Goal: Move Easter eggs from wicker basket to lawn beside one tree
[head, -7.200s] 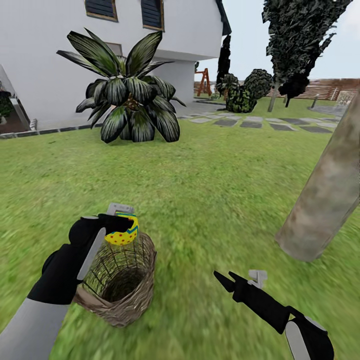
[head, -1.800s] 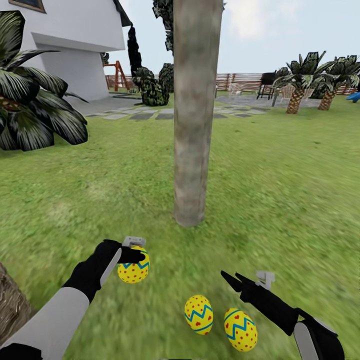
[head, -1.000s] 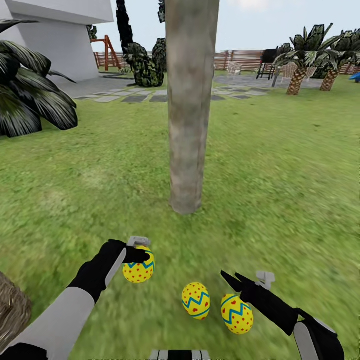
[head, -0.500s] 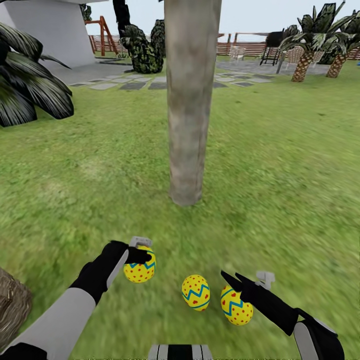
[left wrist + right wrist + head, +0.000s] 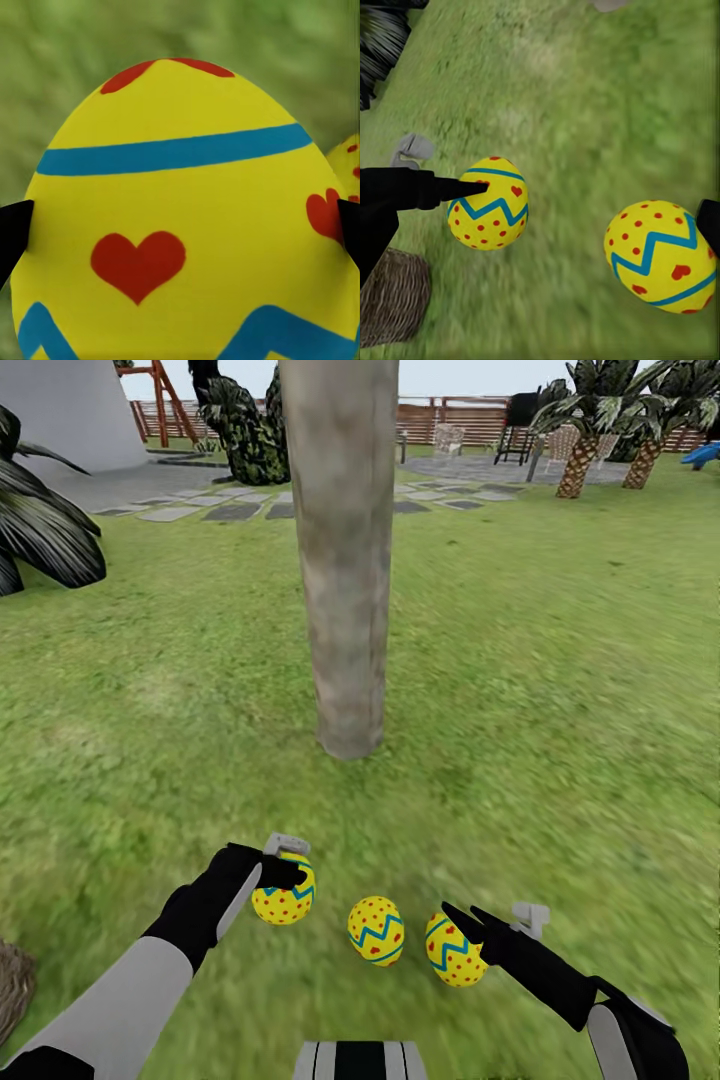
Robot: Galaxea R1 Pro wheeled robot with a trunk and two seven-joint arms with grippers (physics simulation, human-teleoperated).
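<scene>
A tall grey-brown tree (image 5: 345,610) rises from the lawn (image 5: 560,690) straight ahead. My left gripper (image 5: 288,868) is shut on one yellow Easter egg (image 5: 283,892), held low over the grass in front of the trunk. In the left wrist view that egg (image 5: 180,225) sits between the black fingertips (image 5: 11,236). Two more eggs lie on the grass beside it, a middle one (image 5: 376,931) and a right one (image 5: 452,950). Just above the right egg, my right gripper (image 5: 458,916) is open and holds nothing. The wicker basket (image 5: 10,985) is at the lower left edge, also seen as basket (image 5: 394,296).
A dark-fronded palm (image 5: 40,530) stands to the left, with stone paving slabs (image 5: 230,512) and a wooden fence (image 5: 450,415) behind the tree. More palms (image 5: 585,420) stand at the far right. Open grass stretches to the right of the trunk.
The whole view has shifted and tilted down as the robot came nearer the tree. The lying eggs now appear closer to my grippers. My left gripper still holds its egg.
</scene>
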